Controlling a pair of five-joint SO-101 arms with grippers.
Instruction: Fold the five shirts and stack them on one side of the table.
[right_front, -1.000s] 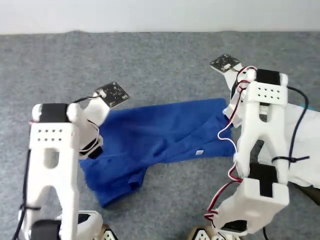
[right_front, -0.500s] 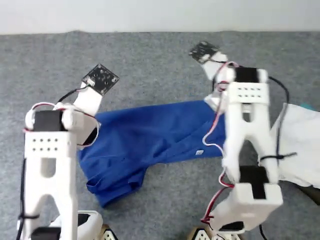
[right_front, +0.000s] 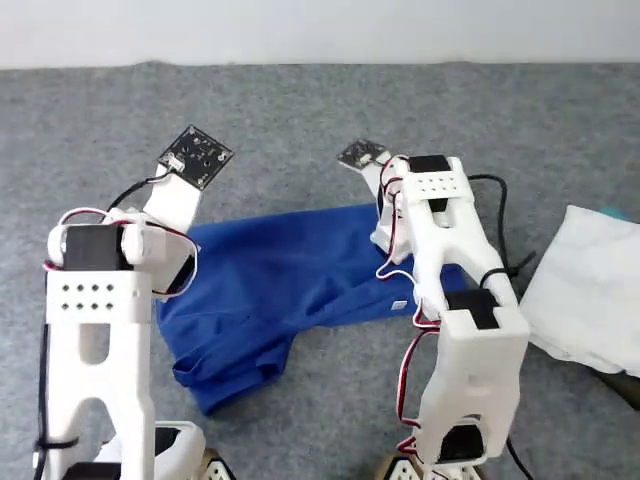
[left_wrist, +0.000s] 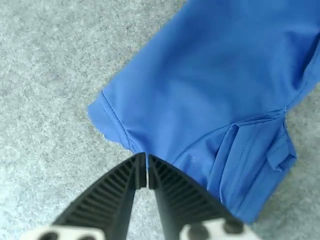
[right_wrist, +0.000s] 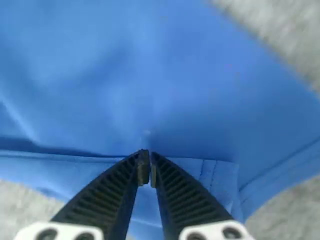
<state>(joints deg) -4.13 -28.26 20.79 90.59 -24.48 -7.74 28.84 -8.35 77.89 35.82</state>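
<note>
A blue shirt (right_front: 290, 275) lies spread across the middle of the grey table, with a bunched sleeve (right_front: 230, 365) toward the front left. My left gripper (left_wrist: 146, 161) is at the shirt's left hem (left_wrist: 112, 125), jaws shut and empty above the edge of the cloth. The left arm (right_front: 100, 290) stands over that side. My right gripper (right_wrist: 147, 167) is shut on the blue cloth (right_wrist: 150, 75) low over the shirt's right part, where the right arm (right_front: 440, 230) covers it. A folded white shirt (right_front: 585, 290) lies at the right edge.
Grey carpet-like table surface (right_front: 300, 120) lies bare behind the shirt up to the white wall. A bit of teal cloth (right_front: 616, 213) peeks from behind the white shirt. A dark object (right_front: 622, 388) sits at the front right corner.
The right arm has swung left across the table, but the shirt's right end has stayed in place. The left arm's wrist tipped back early on, then stayed put.
</note>
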